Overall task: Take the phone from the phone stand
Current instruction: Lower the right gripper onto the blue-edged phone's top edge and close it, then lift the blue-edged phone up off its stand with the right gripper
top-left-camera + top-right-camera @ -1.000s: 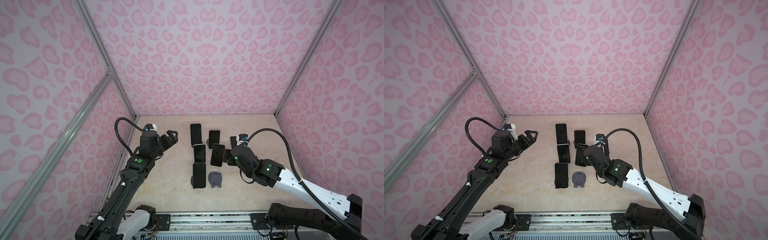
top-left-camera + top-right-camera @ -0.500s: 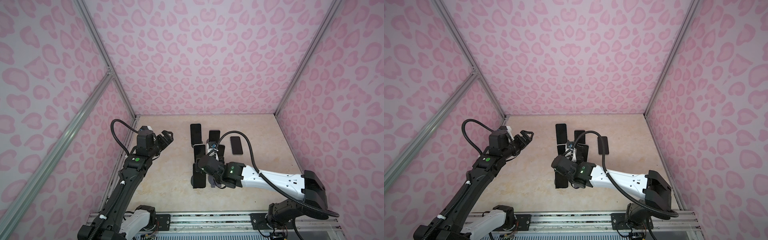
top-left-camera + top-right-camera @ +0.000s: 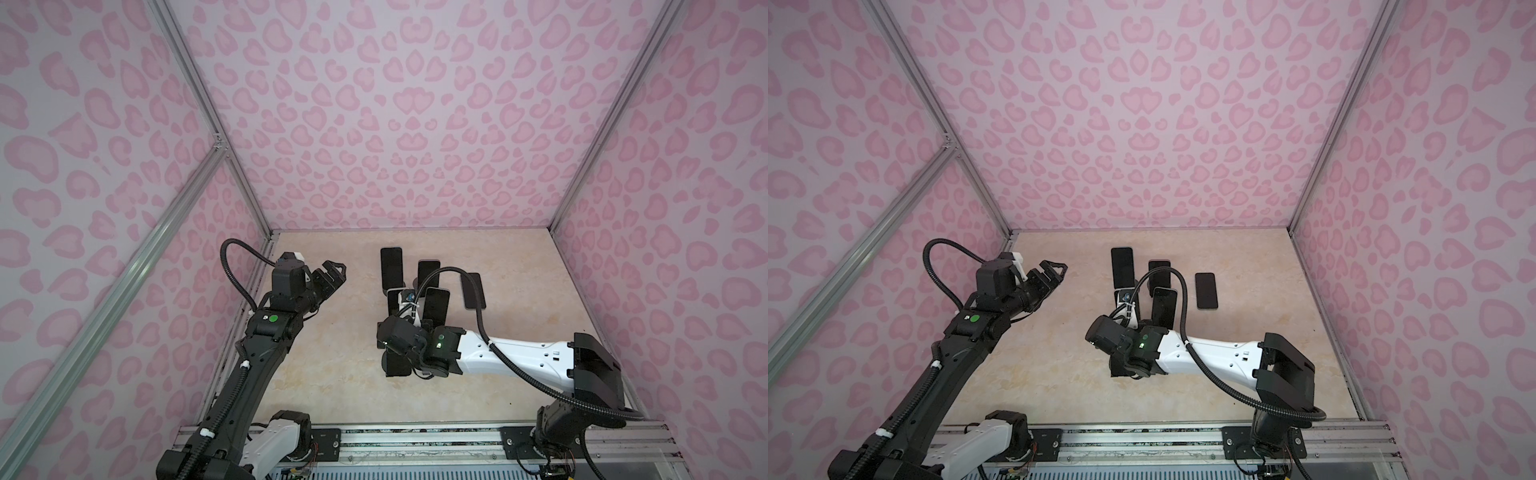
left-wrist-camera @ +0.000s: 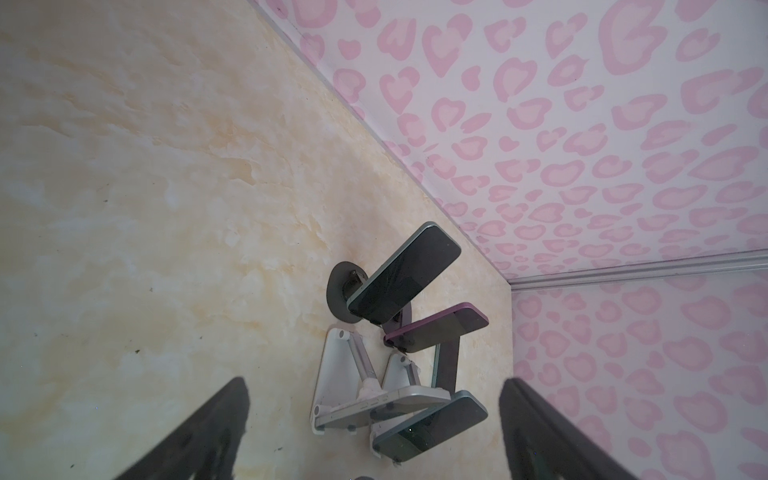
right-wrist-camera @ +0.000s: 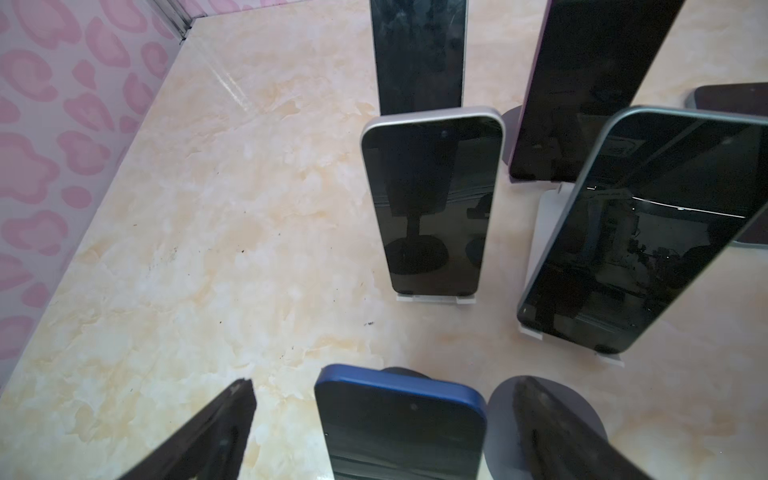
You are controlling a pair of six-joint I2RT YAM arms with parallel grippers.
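Observation:
A blue phone [image 5: 399,428] stands on its phone stand, whose dark base [image 5: 405,371] peeks out behind it. My right gripper [image 5: 382,419] is open, one finger on each side of the phone's top edge without touching it. In both top views this gripper [image 3: 395,359] [image 3: 1119,363] sits low at the near left of the phone cluster and mostly covers that phone. My left gripper [image 3: 332,276] [image 3: 1052,272] hovers open and empty, well left of the phones.
Behind the blue phone stand a silver phone [image 5: 432,203], a teal phone [image 5: 640,232], a purple phone [image 5: 582,83] and a dark phone [image 5: 419,54], each on a stand. An empty grey stand base [image 5: 500,419] is beside the blue phone. A phone [image 3: 473,291] lies flat on the table at the right.
My right gripper has opened, left a phone flat on the table at the right, and swung across to the near-left blue phone. The left arm drew back slightly.

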